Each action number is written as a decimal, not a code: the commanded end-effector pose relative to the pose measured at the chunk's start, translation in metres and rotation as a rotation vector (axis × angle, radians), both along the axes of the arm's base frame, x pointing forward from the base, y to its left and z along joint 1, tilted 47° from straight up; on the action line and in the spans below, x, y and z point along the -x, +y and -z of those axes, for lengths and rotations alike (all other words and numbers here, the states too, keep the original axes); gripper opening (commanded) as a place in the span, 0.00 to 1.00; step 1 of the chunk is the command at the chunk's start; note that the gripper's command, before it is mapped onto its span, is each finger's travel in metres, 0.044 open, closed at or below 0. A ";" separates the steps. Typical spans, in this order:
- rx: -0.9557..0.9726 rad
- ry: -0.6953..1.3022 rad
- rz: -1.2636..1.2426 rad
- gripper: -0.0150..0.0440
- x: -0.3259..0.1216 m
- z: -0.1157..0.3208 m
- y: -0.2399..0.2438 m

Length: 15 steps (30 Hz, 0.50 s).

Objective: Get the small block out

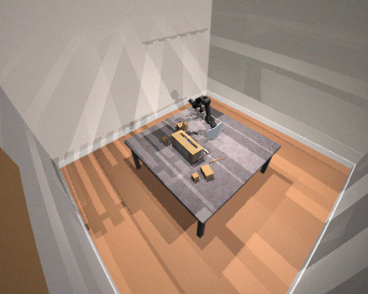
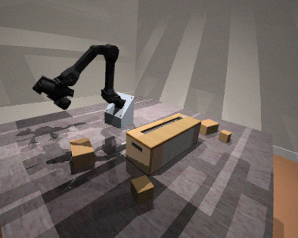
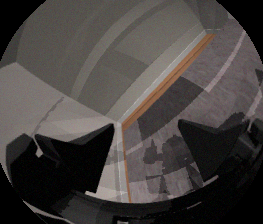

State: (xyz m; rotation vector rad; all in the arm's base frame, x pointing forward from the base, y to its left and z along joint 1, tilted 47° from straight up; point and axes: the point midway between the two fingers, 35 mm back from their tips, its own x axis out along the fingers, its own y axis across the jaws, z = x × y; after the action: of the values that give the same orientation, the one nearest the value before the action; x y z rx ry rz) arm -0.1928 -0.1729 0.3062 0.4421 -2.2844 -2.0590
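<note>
- The end effector (image 2: 63,100) hangs spread wide and empty, high over the counter (image 2: 225,188), pointed at the far edge.
- Below and well off to its side stands the box (image 2: 162,140), slotted on top.
- The block is not visible; presumably it is on the shelf inside.
- Judging by its small size, it is likely light and rigid; grasp it across opposite flat faces.
- Which end is the closed pocket cannot be told.

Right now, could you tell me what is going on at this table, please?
A single black robot arm is meant to get a small block out of the long tan box mid-table. It has not reached it: the gripper hangs open and empty in the air, off to one side of the box. Four loose tan cubes, such as one near the box's slotted end, lie around it.
</note>
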 end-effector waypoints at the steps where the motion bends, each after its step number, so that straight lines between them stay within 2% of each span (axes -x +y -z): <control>1: -0.160 0.028 -0.189 0.93 -0.025 -0.002 -0.038; 7: -0.401 0.127 -0.497 0.93 -0.080 -0.004 -0.090; 15: -0.704 0.374 -0.921 0.93 -0.181 -0.004 -0.137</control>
State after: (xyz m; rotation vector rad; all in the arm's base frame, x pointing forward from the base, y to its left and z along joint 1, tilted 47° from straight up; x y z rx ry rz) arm -0.0532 -0.2952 0.3110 0.8281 -1.0668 -2.1172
